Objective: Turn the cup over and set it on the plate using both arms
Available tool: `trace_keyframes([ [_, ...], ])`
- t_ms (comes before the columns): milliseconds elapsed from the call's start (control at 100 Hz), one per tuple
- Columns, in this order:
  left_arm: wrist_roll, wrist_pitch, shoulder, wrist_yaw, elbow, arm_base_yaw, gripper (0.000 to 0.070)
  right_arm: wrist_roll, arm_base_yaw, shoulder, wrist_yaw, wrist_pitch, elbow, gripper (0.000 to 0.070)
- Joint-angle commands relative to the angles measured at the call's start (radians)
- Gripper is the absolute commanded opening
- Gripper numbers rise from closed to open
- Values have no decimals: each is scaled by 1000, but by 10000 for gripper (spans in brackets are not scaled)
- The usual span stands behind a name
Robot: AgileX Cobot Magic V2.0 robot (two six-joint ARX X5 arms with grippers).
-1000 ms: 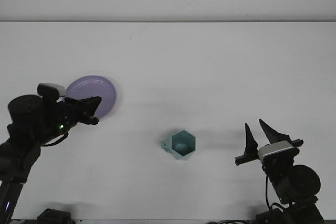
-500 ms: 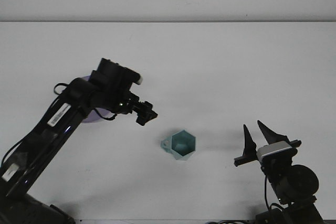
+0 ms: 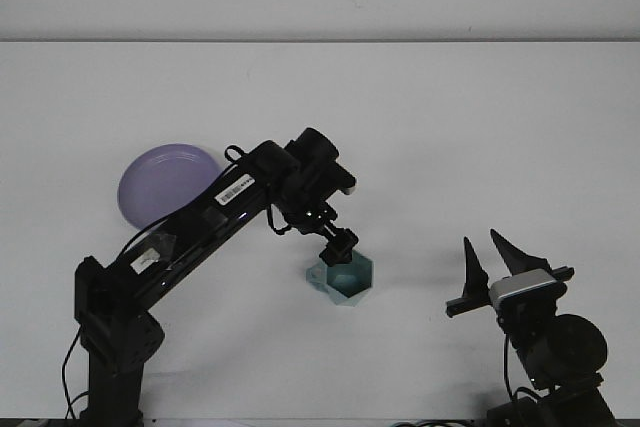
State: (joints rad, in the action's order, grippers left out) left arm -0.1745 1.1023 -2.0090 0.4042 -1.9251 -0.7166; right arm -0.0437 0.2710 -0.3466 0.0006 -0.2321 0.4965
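Teal and faceted, the cup (image 3: 345, 278) sits on the white table (image 3: 420, 127) with its hexagonal mouth open toward the camera and a small handle on its left side. Right at the cup's upper-left rim is the left gripper (image 3: 338, 249), reached in from the left on a long extended arm; its fingertips overlap the rim, but whether they are spread, closed or already pinching the wall cannot be told from this angle. Well to the right of the cup the right gripper (image 3: 492, 257) stands near the table's front edge, its two dark fingers spread wide with nothing between them. Up and to the left of the cup, well apart, lies the purple plate (image 3: 165, 182), bare. The main risk, as I judge it, is a shallow grip on the slanted, faceted wall: the cup could tip, slide or twist out when lifted. A poorly timed handover between the arms could likewise drop it short of the plate.
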Motion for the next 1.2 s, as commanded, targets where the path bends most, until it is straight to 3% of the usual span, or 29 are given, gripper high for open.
trace_keyframes([
  [0,-40,10,-42,-14,-30,-18,545,18,2,-1,0,14,4,280],
  [240,-63,6,-105,-16,-31,-31,524,18,2,-1,0,13,4,280],
  [360,-76,-4,-113,-19,-31,-31,363,18,2,-1,0,13,4,280],
  [610,-74,-3,-157,-19,-31,-37,282,18,2,-1,0,14,4,280],
  [650,-75,-2,-164,-19,-31,-37,206,18,2,-1,0,13,4,280],
  [700,-75,-2,-166,-19,-31,-37,11,18,2,-1,0,13,4,280],
  [710,-76,-2,-166,-19,-31,-37,0,18,2,-1,0,13,4,280],
  [1190,-68,117,-148,-52,-151,1,12,18,2,-1,0,12,4,280],
])
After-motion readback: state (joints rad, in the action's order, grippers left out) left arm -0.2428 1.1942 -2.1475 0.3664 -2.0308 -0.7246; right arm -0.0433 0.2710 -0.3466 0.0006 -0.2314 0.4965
